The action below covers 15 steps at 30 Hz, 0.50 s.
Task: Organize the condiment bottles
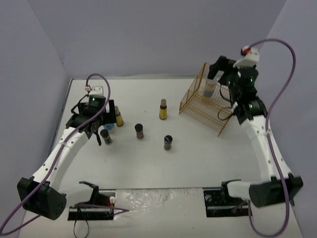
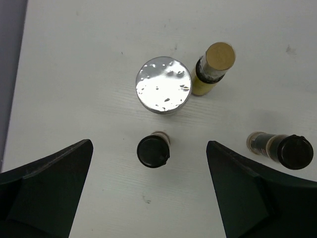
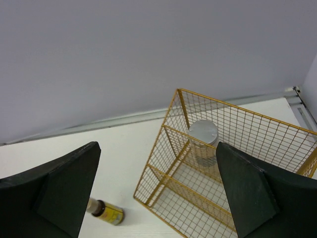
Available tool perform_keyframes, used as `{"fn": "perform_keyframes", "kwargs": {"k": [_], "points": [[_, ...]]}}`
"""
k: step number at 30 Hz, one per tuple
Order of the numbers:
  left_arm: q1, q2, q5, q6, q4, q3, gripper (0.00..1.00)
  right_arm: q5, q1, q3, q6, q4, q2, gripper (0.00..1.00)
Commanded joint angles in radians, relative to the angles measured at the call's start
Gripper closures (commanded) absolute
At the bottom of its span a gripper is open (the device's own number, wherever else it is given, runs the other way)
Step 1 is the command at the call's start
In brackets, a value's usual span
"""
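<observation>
My left gripper [image 1: 102, 128] [image 2: 149, 145] hangs open above a cluster of condiment bottles at the table's left. Between its fingers, seen from above, stands a short black-capped jar [image 2: 153, 151] [image 1: 105, 136]. Beyond that jar are a wide silver-lidded jar [image 2: 163, 85] and a slim yellow bottle with a gold cap [image 2: 213, 69] [image 1: 119, 116]. Another black-capped jar [image 2: 285, 148] [image 1: 139, 131] is to the right. A third [image 1: 168, 142] and a second yellow bottle [image 1: 162, 109] [image 3: 106, 212] stand mid-table. My right gripper [image 1: 216, 75] [image 3: 157, 145] is open and empty above the rack, where a silver-lidded jar [image 3: 203, 134] [image 1: 210, 88] stands.
The gold wire rack [image 1: 205, 105] [image 3: 198, 171] stands at the back right, close to the rear wall. Grey walls enclose the table on the left, back and right. The arm bases and their cables sit along the near edge.
</observation>
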Motion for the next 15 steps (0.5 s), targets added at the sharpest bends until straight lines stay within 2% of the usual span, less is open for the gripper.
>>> {"fn": "perform_keyframes", "kwargs": {"k": [1, 8, 15], "points": [[0.065, 0.061, 0.107, -0.018, 0.018, 0.060, 0.03, -0.130, 0.001, -0.165, -0.008, 0.034, -0.186, 0.00], [0.148, 0.187, 0.179, 0.005, 0.012, 0.107, 0.03, -0.166, 0.002, -0.361, 0.005, 0.006, -0.439, 0.00], [0.147, 0.252, 0.218, 0.026, 0.032, 0.129, 0.04, -0.163, 0.001, -0.413, -0.005, -0.035, -0.513, 0.00]]}}
